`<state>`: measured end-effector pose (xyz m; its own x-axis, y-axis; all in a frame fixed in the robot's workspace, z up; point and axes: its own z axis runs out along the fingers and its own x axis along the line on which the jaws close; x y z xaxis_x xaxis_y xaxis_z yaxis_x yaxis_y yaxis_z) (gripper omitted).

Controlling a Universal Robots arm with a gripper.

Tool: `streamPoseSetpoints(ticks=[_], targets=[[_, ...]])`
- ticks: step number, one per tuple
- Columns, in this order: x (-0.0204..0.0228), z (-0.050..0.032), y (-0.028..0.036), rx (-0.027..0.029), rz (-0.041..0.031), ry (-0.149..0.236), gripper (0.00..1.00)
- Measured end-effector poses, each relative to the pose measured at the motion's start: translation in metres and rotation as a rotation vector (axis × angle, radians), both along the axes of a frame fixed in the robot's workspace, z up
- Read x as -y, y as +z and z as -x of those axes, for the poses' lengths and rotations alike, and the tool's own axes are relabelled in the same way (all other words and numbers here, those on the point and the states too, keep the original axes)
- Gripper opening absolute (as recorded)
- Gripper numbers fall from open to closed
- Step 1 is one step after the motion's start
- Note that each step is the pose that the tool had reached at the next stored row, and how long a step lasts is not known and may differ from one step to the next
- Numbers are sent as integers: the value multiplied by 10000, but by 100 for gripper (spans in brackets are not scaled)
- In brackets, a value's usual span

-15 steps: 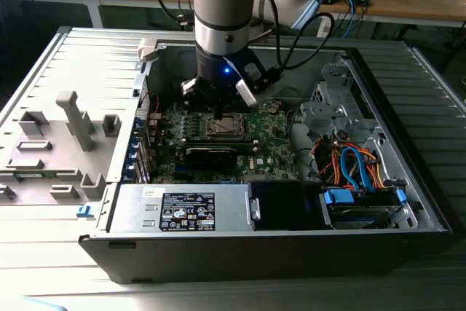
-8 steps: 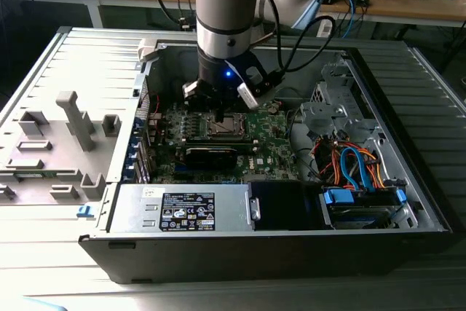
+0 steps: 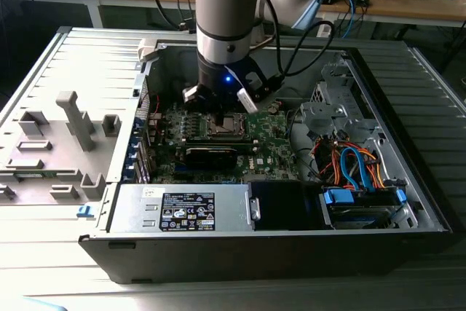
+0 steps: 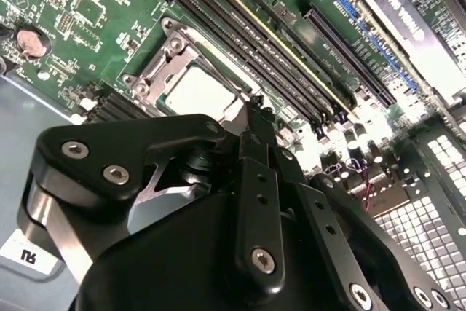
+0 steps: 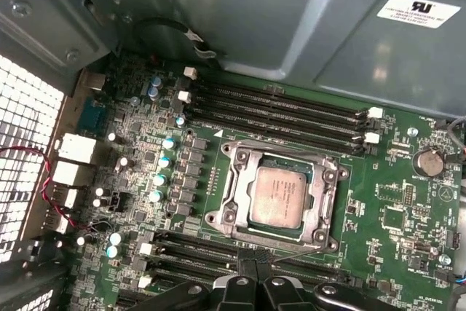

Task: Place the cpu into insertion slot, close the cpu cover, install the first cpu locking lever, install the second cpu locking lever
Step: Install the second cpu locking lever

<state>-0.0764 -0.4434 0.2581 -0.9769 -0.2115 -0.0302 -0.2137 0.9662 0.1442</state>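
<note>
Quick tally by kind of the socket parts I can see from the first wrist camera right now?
cpu: 1
insertion slot: 1
cpu cover: 1
gripper: 1
Total: 4

I'm looking into an open computer case (image 3: 408, 202) lying on its side. The green motherboard (image 3: 273, 136) sits in the middle, and in the first wrist view I see long black memory slots (image 5: 277, 111) running across it, with a round coin battery (image 5: 427, 162) near one end. In the exterior view a grey power supply (image 3: 182, 207) with a label lies along the near wall. Orange and blue cables (image 3: 353, 165) bunch up toward the exterior view's right. A grey plastic fixture (image 3: 73, 125) rests outside, on the exterior view's left.
</note>
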Motion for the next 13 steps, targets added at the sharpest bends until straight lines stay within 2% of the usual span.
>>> streamPoseSetpoints(ticks=[6,10,13], targets=[[81,20,-42,1,-8,0,11],[85,26,-108,0,-32,1,11],[85,63,-170,0,-33,1,11]])
